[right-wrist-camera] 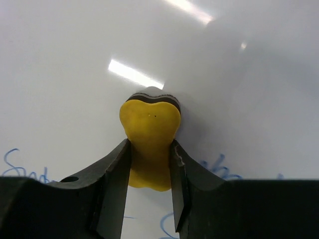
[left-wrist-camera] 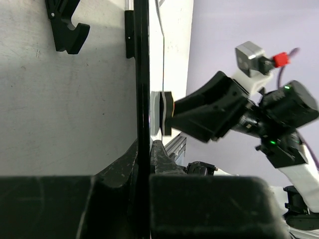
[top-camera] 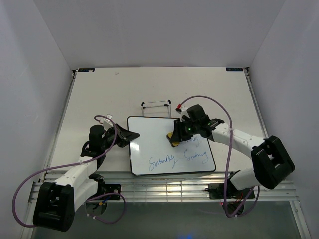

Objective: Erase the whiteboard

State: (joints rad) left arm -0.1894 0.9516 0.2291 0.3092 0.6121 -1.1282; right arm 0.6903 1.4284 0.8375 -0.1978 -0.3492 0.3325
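Note:
The whiteboard (top-camera: 154, 142) is held tilted up off the table, with blue cursive writing (top-camera: 177, 159) along its near part. My left gripper (top-camera: 130, 135) is shut on the board's left edge; in the left wrist view its fingers pinch the black frame (left-wrist-camera: 143, 99) from both sides at the gripper (left-wrist-camera: 144, 149). My right gripper (top-camera: 175, 137) is shut on a yellow eraser (right-wrist-camera: 149, 134) and presses it onto the board's right half, above the writing. The right wrist view shows blue strokes (right-wrist-camera: 219, 169) beside the fingers. Seen edge-on, the eraser (left-wrist-camera: 164, 112) rests against the board surface.
A small silver metal stand with black corners sits just beyond the board's far edge. Aluminium rails (top-camera: 164, 186) run along the table's near edge between the arm bases. White walls close in the table on the left, right and back.

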